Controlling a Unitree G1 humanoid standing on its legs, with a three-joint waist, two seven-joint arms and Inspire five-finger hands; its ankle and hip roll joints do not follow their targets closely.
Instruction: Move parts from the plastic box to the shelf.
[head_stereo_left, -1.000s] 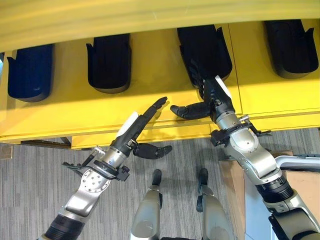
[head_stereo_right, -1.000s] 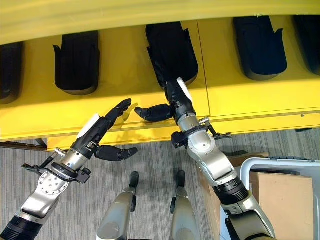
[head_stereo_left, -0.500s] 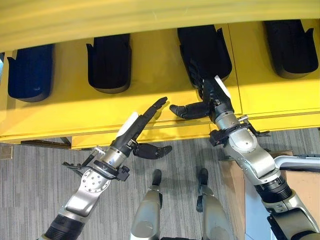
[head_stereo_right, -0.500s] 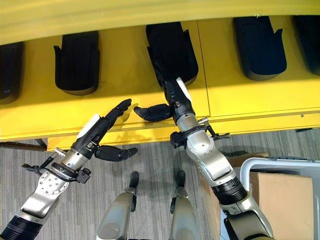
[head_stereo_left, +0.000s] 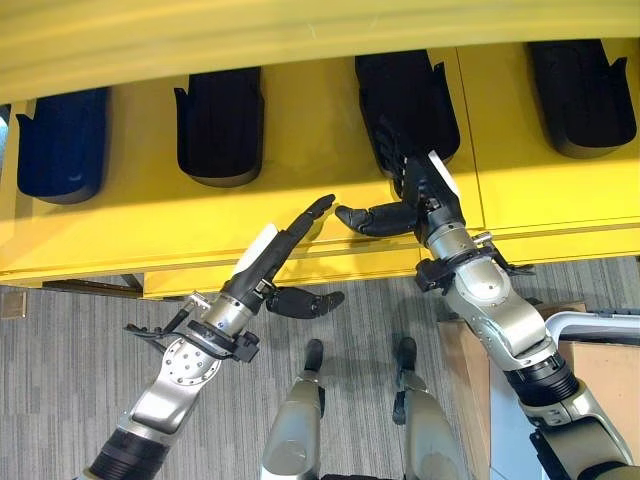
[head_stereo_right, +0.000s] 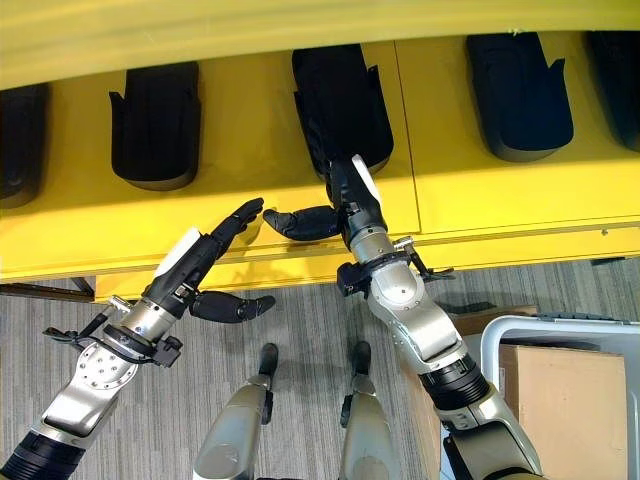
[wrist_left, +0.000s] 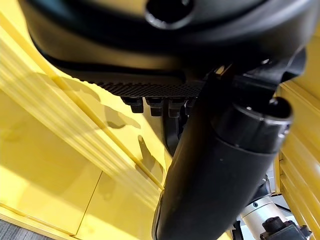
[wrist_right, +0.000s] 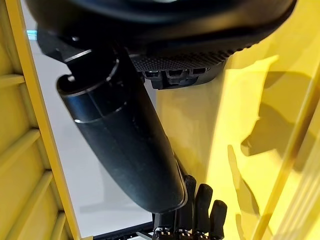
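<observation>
Several dark moulded parts lie in a row on the yellow shelf (head_stereo_left: 300, 160): one at the left (head_stereo_left: 58, 145), one beside it (head_stereo_left: 218, 125), a middle one (head_stereo_left: 408, 95) and one at the right (head_stereo_left: 583, 95). My right hand (head_stereo_left: 428, 195) rests open on the shelf, its straight fingers against the near end of the middle part and its thumb spread to the left. My left hand (head_stereo_left: 272, 252) hovers open at the shelf's front edge, fingertips pointing at the right thumb, holding nothing. The plastic box (head_stereo_right: 540, 322) shows at the lower right.
A yellow upper shelf board (head_stereo_left: 300, 30) overhangs the row of parts. Brown cardboard (head_stereo_right: 565, 400) lies in the plastic box beside my right arm. Grey carpet (head_stereo_left: 60, 380) lies below the shelf front.
My right hand has edged slightly left and further onto the shelf. The left hand has stayed still.
</observation>
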